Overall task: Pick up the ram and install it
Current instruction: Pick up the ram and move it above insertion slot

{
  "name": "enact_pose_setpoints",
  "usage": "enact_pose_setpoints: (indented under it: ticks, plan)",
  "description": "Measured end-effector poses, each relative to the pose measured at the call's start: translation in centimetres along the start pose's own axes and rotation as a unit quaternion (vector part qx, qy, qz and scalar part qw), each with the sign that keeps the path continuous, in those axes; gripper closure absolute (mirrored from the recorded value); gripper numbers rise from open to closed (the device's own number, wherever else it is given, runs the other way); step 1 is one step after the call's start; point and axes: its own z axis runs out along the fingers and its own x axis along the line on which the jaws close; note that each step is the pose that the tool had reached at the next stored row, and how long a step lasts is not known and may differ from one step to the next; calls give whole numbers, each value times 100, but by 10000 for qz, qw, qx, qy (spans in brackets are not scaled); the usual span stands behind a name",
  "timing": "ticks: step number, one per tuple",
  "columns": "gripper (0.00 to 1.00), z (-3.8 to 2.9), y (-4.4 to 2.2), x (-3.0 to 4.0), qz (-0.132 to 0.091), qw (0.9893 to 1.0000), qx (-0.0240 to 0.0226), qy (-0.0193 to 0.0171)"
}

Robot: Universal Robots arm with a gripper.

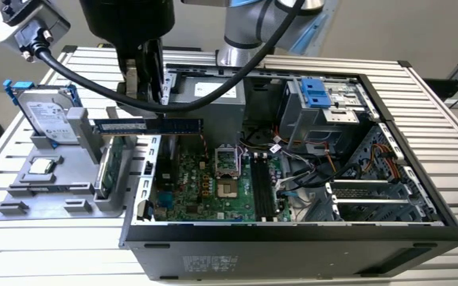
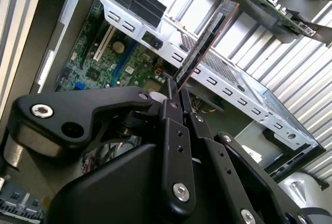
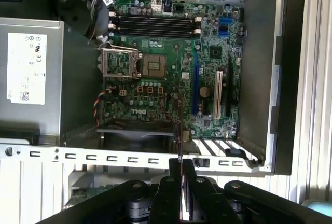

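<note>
The ram (image 1: 133, 126) is a thin blue stick held level above the open computer case's wall on the exterior view's left. My gripper (image 1: 151, 116) comes down from above and is shut on its middle. In both wrist views the ram shows edge-on, sticking out from between the black fingers (image 2: 174, 130): the ram (image 2: 207, 42) and the ram (image 3: 179, 125) past my gripper (image 3: 180, 164). The black memory slots (image 1: 262, 190) lie on the green motherboard (image 1: 205, 190) inside the case, and the slots (image 3: 153, 24) sit at its far end in the first wrist view.
A grey fixture tray (image 1: 62, 185) on the exterior view's left holds a silver hard drive (image 1: 50, 116), an upright green card (image 1: 110, 164) and a small square chip (image 1: 42, 167). The black case (image 1: 293, 244) holds cables, drive bays (image 1: 324, 101) and a power supply (image 3: 31, 73).
</note>
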Motion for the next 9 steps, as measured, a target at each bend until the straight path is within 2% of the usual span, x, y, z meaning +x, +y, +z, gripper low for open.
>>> enact_pose_setpoints:
  ticks: [9]
  plan:
    - [100,5,100,0,0,10000,0,0]
